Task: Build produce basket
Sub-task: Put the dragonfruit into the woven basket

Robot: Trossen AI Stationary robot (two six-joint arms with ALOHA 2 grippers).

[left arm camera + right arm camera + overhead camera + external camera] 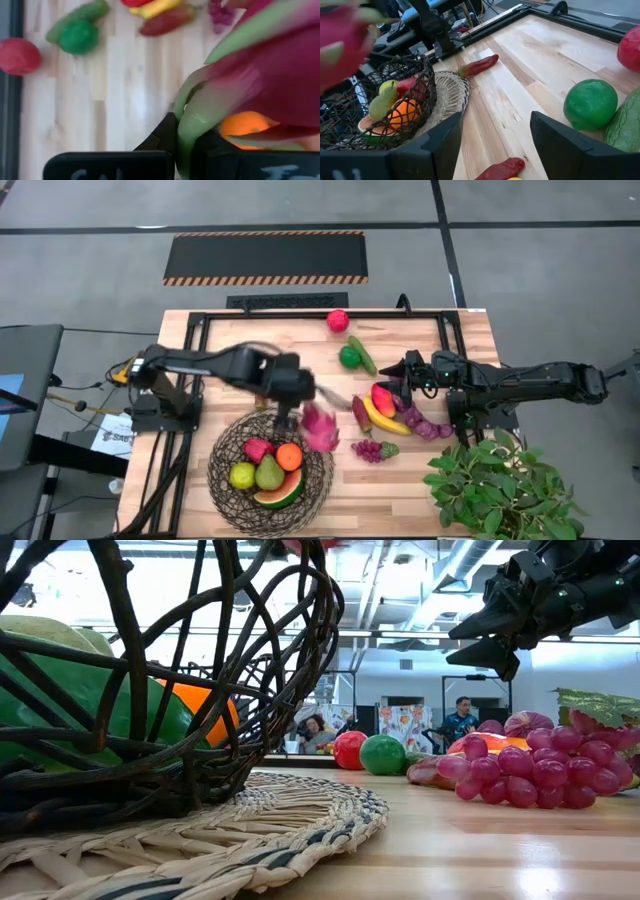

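Dragonfruit pinched by one leaf tip at the basket's rim

The pink dragonfruit (320, 427) is carried by the left gripper (296, 402), its jaws pressed together on one green scale, just beside the basket (225, 442), which already holds an orange (289, 456), a pear (268, 472) and a watermelon slice (281, 491). The toy is judged light and stiff, yet liable to swing from so thin a hold; its body would be surer. Farther off, the right gripper (407, 370) is held spread above the banana (384, 421) and grapes (368, 448).

left pincer (305, 418) grips dragonfruit (321, 428) | beside basket (226, 452) rim
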